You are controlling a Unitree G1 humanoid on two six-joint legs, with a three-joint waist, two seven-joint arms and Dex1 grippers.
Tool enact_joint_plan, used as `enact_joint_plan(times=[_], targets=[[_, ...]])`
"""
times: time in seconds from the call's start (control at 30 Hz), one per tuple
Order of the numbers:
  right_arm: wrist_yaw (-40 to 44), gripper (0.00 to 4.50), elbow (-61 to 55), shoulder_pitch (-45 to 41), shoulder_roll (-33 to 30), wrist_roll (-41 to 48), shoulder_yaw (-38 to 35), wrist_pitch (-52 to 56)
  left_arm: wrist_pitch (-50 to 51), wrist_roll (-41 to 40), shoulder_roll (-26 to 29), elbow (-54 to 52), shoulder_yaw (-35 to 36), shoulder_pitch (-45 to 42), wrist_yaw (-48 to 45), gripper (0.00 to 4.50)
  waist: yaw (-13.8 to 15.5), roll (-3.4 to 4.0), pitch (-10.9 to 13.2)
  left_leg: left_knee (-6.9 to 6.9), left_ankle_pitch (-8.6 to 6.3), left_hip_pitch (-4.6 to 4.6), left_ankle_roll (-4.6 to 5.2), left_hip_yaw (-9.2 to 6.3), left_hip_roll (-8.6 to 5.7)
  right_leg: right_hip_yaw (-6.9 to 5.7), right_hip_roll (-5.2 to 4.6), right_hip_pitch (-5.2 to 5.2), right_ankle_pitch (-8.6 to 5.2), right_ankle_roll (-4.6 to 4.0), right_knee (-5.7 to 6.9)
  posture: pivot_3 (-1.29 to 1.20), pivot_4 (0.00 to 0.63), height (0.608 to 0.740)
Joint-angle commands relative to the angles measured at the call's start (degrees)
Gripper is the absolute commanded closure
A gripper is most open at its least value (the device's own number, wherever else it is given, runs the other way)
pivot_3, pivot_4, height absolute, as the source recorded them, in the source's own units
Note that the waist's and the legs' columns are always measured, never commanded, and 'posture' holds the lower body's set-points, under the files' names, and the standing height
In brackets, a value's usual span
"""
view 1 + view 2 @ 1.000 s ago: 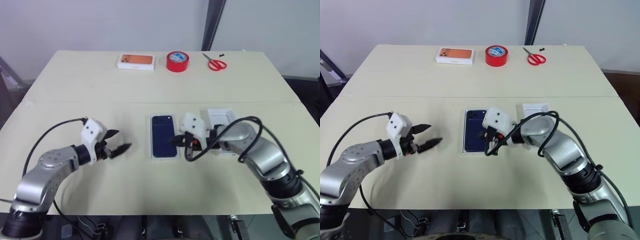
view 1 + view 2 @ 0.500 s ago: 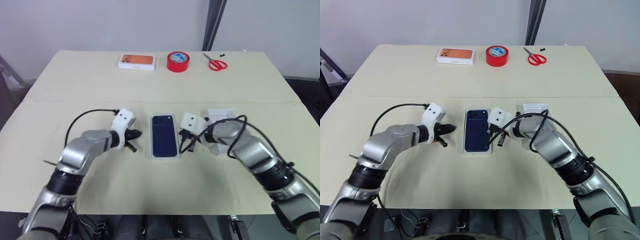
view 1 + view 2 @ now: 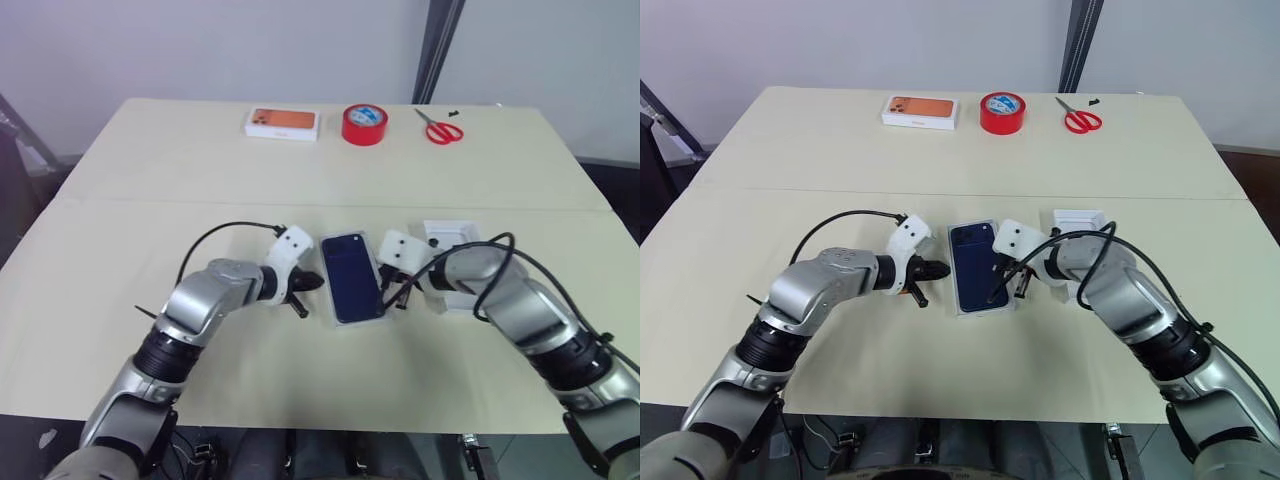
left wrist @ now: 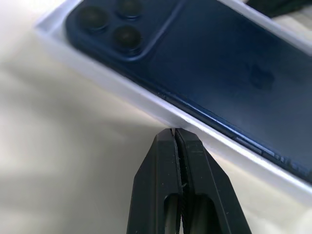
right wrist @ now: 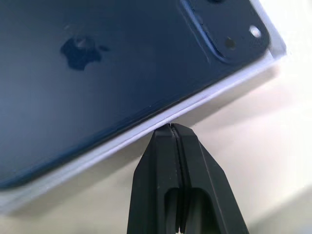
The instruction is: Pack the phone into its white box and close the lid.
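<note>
At the table's middle lies a shallow white box whose top shows a dark navy phone face with a camera cluster at its far left corner. I cannot tell whether this is the phone itself in the open box or the picture on the lid. My left gripper is shut, its tip against the box's left side. My right gripper is shut too, and its tip touches the right side. Both wrist views show closed fingertips at the white rim.
A shallow white piece with a recess lies right of the box, partly behind my right arm. Along the far edge of the beige table sit a white box with an orange picture, a red tape roll and red scissors.
My left gripper swung in from the left, shut, and reached the box's left side. The right gripper came down from above the box to its right side. The box now lies slightly turned.
</note>
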Motion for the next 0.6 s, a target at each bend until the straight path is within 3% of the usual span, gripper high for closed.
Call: enact_joint_plan(times=[0.03, 0.27, 0.5, 0.6], targets=[[2.67, 4.50, -6.31, 2.43, -3.03, 2.47, -3.19, 0.23, -0.27, -0.90, -4.14, -0.58, -4.69, -1.80, -3.06, 4.40, 0.15, 0.00, 0.00, 0.01, -0.02, -0.01, 0.03, -0.01, -0.01, 0.00, -0.01, 0.02, 0.00, 0.00, -0.02, 0.00, 0.150, 0.725], [3.08, 4.50, -8.99, 8.08, -6.95, 2.52, -5.74, 1.56, -1.20, 0.77, -6.77, 2.35, -5.54, -2.49, -3.88, 4.40, -0.05, 0.02, -0.01, 0.06, -0.05, 0.00, 0.08, -0.01, 0.00, 0.00, 0.00, 0.10, 0.00, 0.00, -0.11, 0.00, 0.150, 0.725], [3.10, 4.50, -8.30, 8.25, -8.35, 2.90, -8.09, 2.27, -0.44, 0.87, -6.02, 1.23, -3.67, -1.69, -4.42, 4.40, -0.08, 0.03, -0.01, 0.07, -0.05, 0.00, 0.08, -0.01, 0.00, 0.00, 0.00, 0.10, -0.01, 0.01, -0.11, 0.00, 0.150, 0.725], [5.55, 3.69, -9.04, 7.39, -9.24, 7.00, -12.77, 5.20, 0.36, 0.09, -3.93, -1.04, -1.53, -0.56, -4.86, 4.46, -0.08, 0.03, -0.01, 0.07, -0.05, 0.00, 0.08, -0.01, 0.00, 0.01, 0.00, 0.10, -0.01, 0.01, -0.11, 0.00, 0.150, 0.725]])
